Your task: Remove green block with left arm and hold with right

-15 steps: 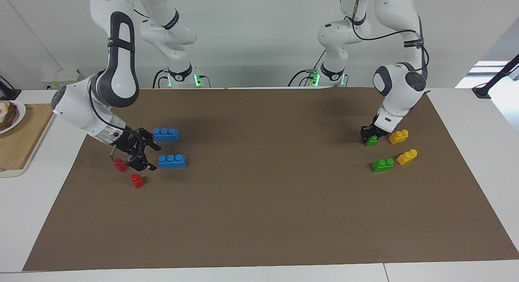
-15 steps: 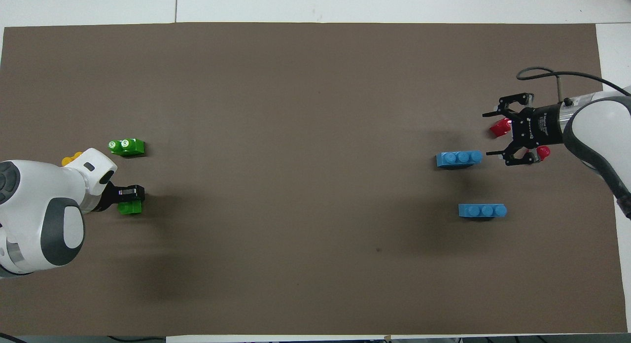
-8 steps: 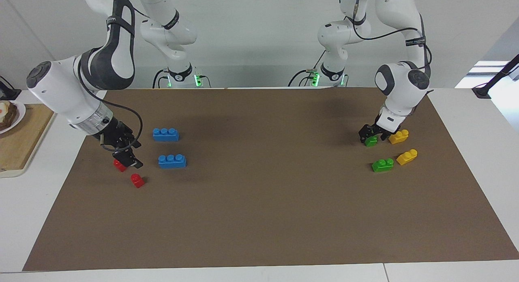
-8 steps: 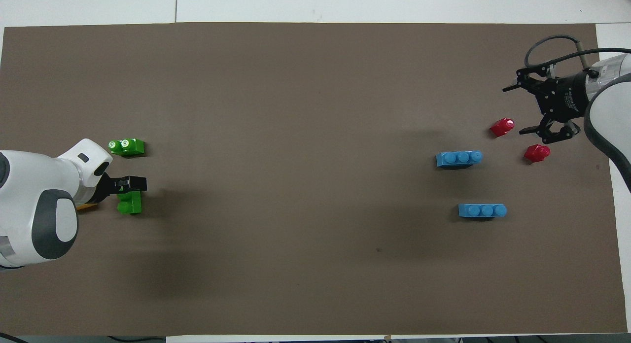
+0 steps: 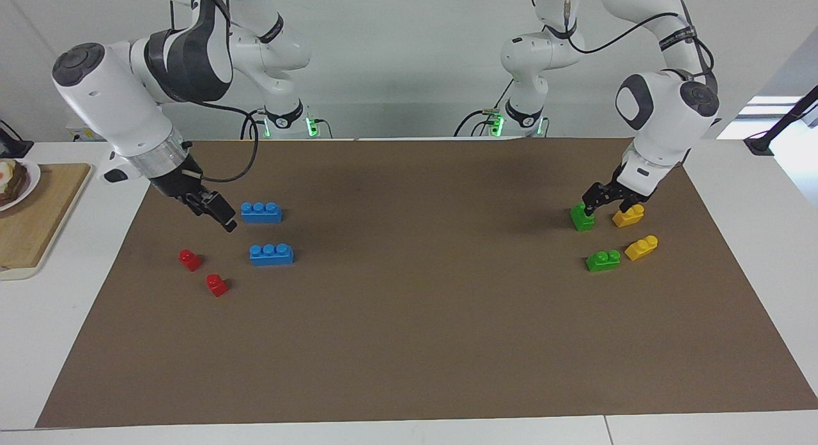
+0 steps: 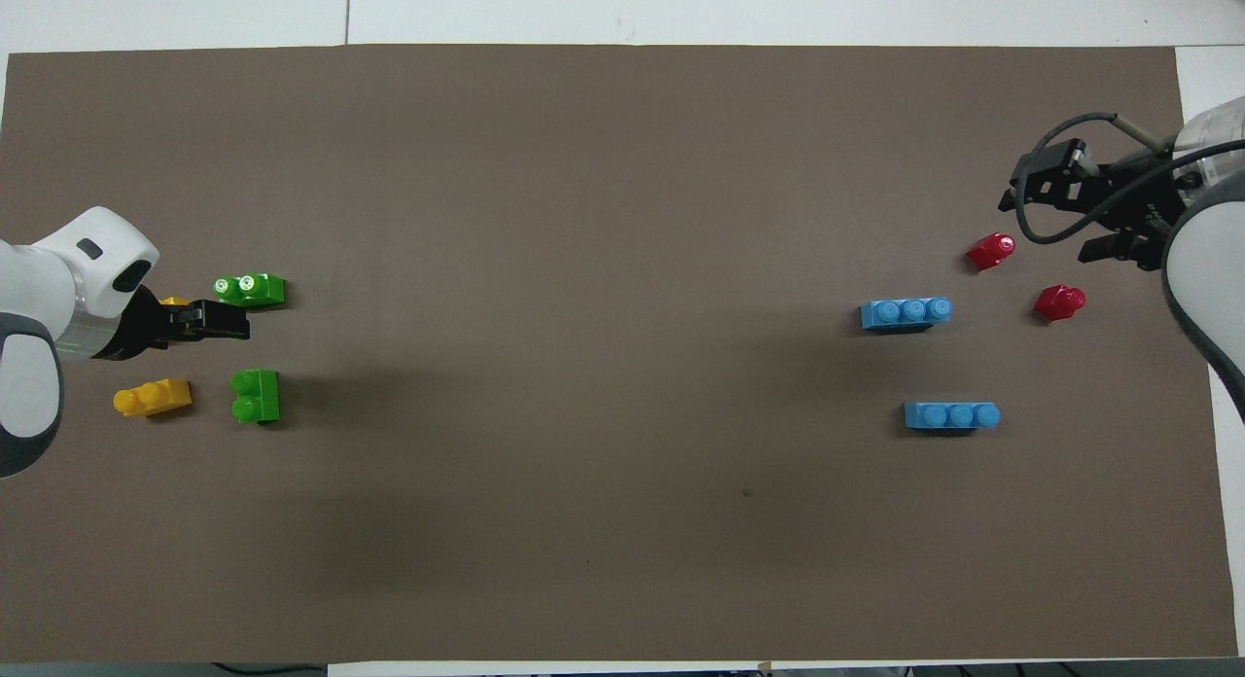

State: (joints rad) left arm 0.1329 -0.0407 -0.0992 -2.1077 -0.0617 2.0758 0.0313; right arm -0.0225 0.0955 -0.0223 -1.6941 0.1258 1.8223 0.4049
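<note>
One green block (image 5: 581,217) (image 6: 256,396) stands free on the brown mat (image 5: 409,343) at the left arm's end. My left gripper (image 5: 606,202) (image 6: 229,322) hangs open just above it, holding nothing. A second green block (image 5: 603,260) (image 6: 250,289) lies farther from the robots. My right gripper (image 5: 225,221) (image 6: 1050,220) is open and empty. It is raised over the mat at the right arm's end, beside a blue brick (image 5: 261,212).
Two yellow bricks (image 5: 628,215) (image 5: 641,247) lie beside the green blocks. Two blue three-stud bricks (image 6: 906,312) (image 6: 951,415) and two small red blocks (image 5: 190,259) (image 5: 216,284) sit at the right arm's end. A wooden board (image 5: 32,221) with a plate lies off the mat there.
My left gripper opened, let go of the green block on the mat and lifted off it. My right gripper rose away from the red blocks.
</note>
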